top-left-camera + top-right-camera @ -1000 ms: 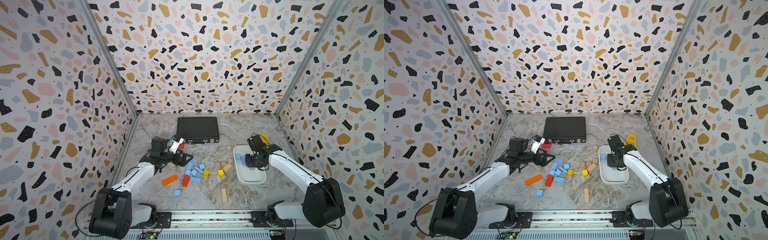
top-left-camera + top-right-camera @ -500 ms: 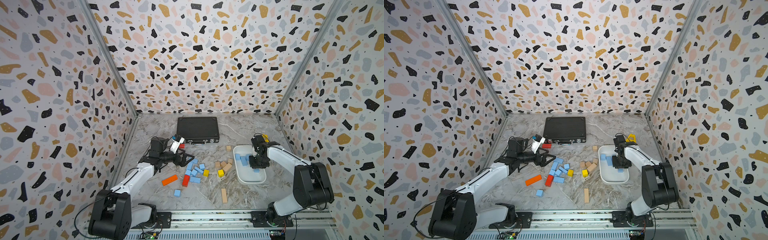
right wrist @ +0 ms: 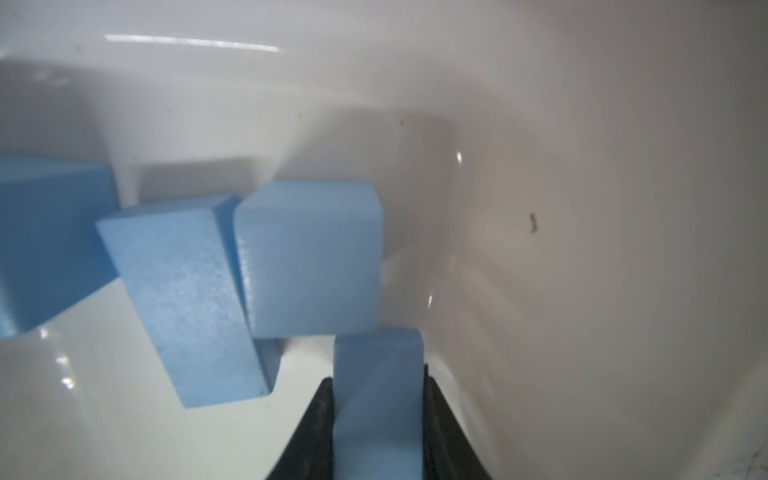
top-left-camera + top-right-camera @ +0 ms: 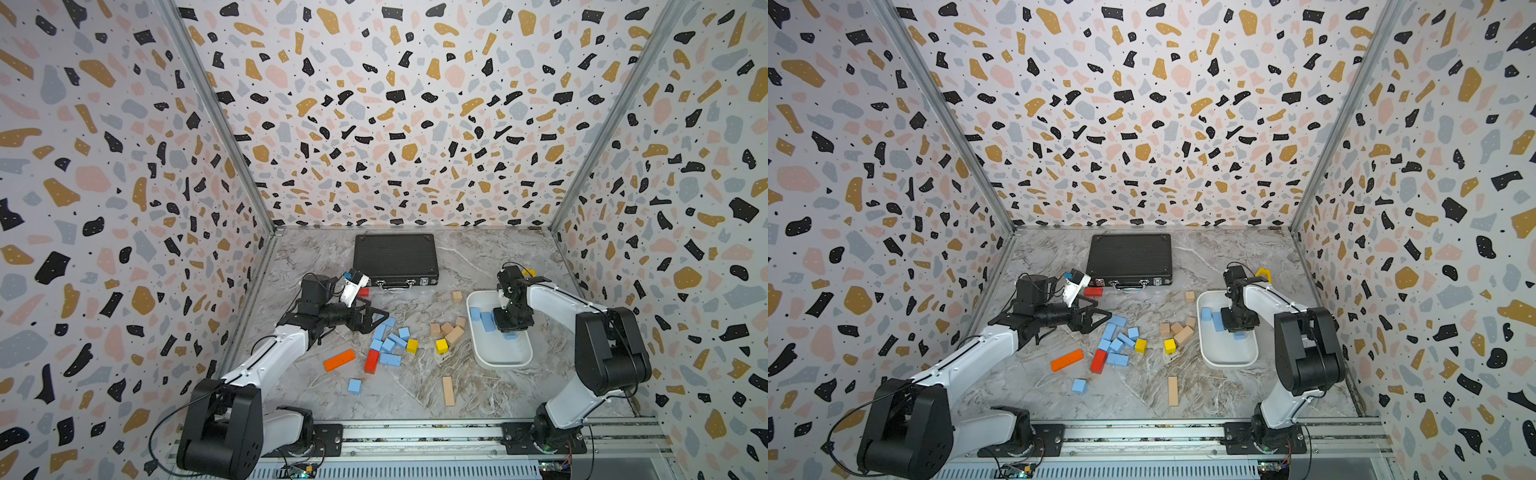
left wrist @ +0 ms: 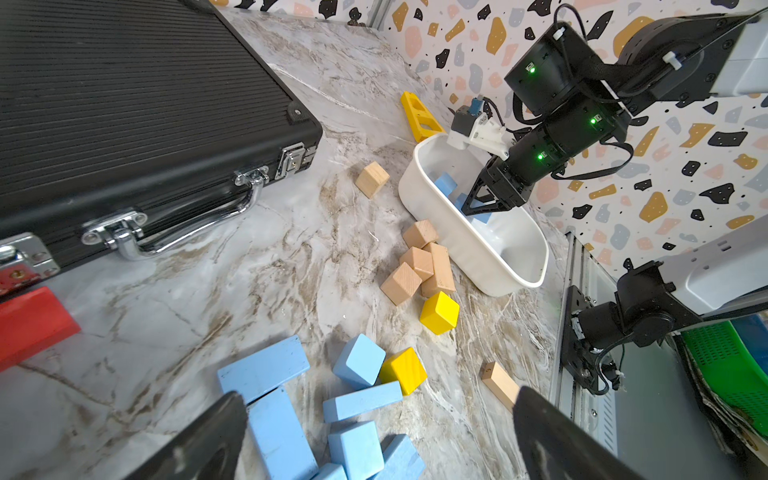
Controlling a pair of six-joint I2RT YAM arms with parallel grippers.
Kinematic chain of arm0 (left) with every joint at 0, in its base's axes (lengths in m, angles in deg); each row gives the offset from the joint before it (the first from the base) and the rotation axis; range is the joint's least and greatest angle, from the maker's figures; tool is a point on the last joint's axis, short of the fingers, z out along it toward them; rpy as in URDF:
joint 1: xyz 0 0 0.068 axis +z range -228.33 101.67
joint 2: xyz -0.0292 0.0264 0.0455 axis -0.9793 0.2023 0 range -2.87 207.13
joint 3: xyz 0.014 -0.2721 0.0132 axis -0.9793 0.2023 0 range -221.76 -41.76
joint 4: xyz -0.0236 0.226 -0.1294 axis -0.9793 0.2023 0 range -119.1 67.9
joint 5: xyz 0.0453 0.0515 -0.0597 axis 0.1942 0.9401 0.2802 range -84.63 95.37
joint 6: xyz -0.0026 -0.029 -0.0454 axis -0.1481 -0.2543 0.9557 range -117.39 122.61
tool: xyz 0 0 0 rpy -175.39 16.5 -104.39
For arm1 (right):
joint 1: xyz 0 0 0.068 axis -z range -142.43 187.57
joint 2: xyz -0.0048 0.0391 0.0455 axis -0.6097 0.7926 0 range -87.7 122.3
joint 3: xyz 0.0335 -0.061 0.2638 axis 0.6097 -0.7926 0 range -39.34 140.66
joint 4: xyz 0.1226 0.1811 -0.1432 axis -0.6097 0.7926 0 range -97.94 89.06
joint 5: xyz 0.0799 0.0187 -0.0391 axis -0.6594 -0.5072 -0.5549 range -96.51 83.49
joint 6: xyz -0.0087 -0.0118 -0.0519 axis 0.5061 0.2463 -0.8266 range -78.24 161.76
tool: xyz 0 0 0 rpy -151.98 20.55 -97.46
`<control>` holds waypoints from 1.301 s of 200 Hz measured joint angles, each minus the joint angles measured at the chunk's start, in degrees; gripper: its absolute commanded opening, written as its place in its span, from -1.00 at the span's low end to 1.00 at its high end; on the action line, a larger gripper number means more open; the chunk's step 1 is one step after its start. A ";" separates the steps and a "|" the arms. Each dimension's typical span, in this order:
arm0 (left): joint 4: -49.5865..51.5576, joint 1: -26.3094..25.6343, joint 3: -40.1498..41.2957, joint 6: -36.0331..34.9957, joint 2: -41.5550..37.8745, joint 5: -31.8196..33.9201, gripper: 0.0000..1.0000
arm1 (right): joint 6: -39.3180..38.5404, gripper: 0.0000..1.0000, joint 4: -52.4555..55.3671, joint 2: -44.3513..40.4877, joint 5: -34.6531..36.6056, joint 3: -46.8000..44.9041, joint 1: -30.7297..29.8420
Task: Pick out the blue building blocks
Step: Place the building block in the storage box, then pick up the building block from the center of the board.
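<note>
Gripping blue block (image 3: 378, 415) inside white tub (image 4: 505, 360), right hand (image 4: 509, 329); three blue blocks (image 3: 307, 257) alongside; left hand (image 5: 378, 403) released.

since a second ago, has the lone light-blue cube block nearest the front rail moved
no, the light-blue cube has not moved: it lies just as far toward the rail from the red rectangular block as before.

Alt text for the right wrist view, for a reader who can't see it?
The right gripper grips a light-blue block between its black jaws, inside a white tub. Three more blue blocks lie ahead on its floor: a cube, a bar beside it, and a partly cropped block.
</note>
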 measured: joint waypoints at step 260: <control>2.16 9.66 -0.35 -1.40 -1.01 16.13 0.99 | 2.23 -0.37 -0.79 9.33 -11.10 25.62 -30.27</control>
